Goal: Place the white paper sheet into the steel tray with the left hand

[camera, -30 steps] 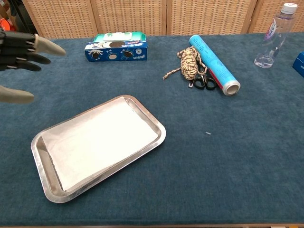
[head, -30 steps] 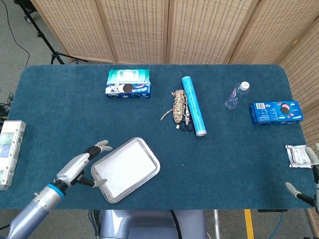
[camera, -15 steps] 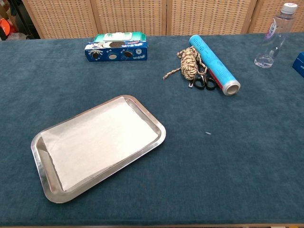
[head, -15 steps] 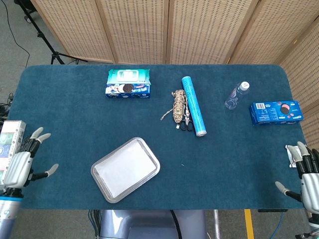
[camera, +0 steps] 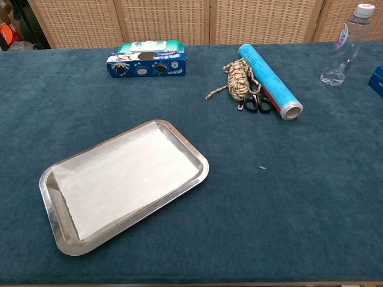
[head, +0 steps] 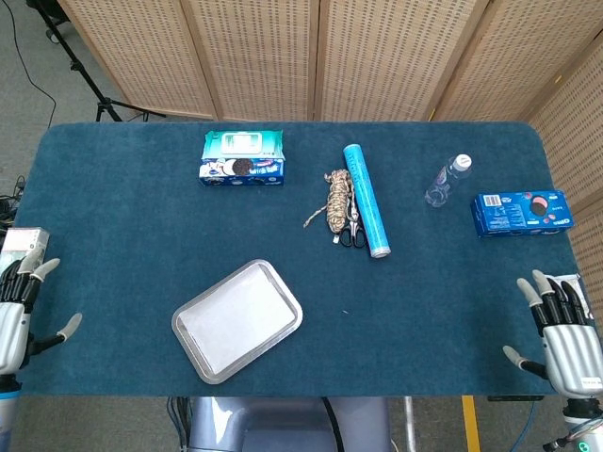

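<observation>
The white paper sheet [head: 235, 323] [camera: 122, 177] lies flat inside the steel tray [head: 284, 292] [camera: 202, 175] near the table's front edge. My left hand [head: 17, 315] hangs at the far left edge of the head view, fingers spread, holding nothing and well apart from the tray. My right hand [head: 561, 333] is at the front right corner, fingers also spread and empty. Neither hand shows in the chest view.
A blue cookie pack [head: 242, 158] sits at the back left. A rope coil [head: 337, 201], scissors [head: 352, 232] and a blue roll [head: 366, 199] lie mid-table. A water bottle [head: 447, 181] and a blue box [head: 521, 212] stand at the right. A white pack [head: 23, 247] lies at the left edge.
My left hand has drawn back from beside the tray to the far left edge of the table. The right hand has come down slightly at the front right. The sheet stays in the tray.
</observation>
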Controlling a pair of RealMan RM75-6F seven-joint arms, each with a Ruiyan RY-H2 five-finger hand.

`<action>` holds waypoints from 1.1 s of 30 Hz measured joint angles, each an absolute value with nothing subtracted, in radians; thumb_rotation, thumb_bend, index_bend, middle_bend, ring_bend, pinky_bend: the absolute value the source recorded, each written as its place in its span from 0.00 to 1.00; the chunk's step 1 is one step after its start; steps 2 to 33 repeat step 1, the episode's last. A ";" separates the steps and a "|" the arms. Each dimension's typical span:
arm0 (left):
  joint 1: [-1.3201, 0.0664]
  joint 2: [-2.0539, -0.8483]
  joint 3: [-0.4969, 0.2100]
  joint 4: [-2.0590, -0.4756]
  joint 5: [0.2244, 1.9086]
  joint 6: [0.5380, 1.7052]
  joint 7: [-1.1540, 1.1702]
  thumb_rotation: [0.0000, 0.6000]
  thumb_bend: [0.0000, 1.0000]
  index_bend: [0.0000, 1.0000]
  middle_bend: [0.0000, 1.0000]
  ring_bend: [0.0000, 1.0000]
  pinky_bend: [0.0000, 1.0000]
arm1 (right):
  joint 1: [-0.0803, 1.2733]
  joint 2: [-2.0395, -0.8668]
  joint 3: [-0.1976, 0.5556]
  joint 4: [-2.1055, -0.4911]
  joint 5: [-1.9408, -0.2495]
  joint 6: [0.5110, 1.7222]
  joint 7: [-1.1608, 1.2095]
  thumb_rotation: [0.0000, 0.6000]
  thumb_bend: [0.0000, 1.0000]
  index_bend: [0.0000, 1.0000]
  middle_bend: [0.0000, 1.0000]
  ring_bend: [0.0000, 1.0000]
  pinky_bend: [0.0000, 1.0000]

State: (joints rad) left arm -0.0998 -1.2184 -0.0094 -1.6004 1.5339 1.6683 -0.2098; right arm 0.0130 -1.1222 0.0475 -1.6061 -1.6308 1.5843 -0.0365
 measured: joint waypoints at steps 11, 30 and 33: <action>-0.098 -1.217 -0.010 -1.603 1.538 1.669 -0.211 1.00 0.22 0.15 0.00 0.00 0.00 | 0.014 -1.123 0.045 -1.606 -1.634 1.584 -0.037 1.00 0.00 0.04 0.00 0.00 0.00; -0.098 -1.217 -0.010 -1.603 1.538 1.669 -0.211 1.00 0.22 0.15 0.00 0.00 0.00 | 0.014 -1.123 0.045 -1.606 -1.634 1.584 -0.037 1.00 0.00 0.04 0.00 0.00 0.00; -0.098 -1.217 -0.010 -1.603 1.538 1.669 -0.211 1.00 0.22 0.15 0.00 0.00 0.00 | 0.014 -1.123 0.045 -1.606 -1.634 1.584 -0.037 1.00 0.00 0.04 0.00 0.00 0.00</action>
